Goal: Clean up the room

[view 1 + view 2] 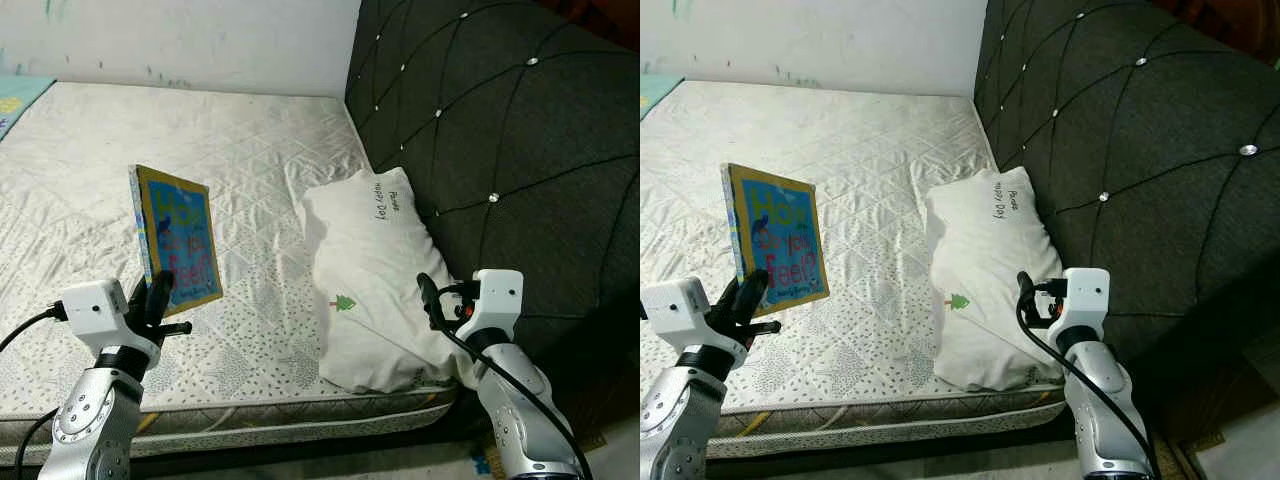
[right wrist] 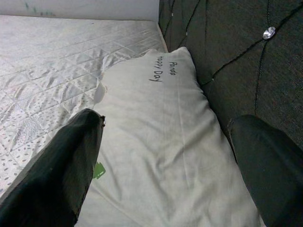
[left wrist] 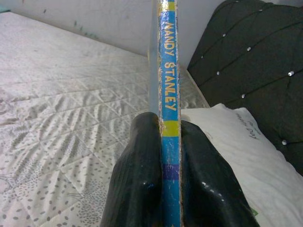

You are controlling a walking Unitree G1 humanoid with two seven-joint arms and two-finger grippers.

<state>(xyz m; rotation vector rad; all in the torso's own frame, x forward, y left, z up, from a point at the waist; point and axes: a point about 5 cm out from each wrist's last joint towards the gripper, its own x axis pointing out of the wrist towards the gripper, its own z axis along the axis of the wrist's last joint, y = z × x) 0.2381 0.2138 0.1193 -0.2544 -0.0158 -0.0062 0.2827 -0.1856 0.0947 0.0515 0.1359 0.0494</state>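
Book [image 1: 178,238] (spine: left wrist) pinched by left gripper [image 3: 170,175].

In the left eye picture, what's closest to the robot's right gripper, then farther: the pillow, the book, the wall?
1. Pillow: right beside the right gripper, against the headboard.
2. Book: across the mattress, held in the left gripper.
3. Wall: behind the bed's far edge.

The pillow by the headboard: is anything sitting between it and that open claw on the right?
Nothing visible. The right gripper hovers with its fingers spread just above the near end of the white pillow, with only air between. The book is off to the left, clamped upright in the left gripper, above the mattress.
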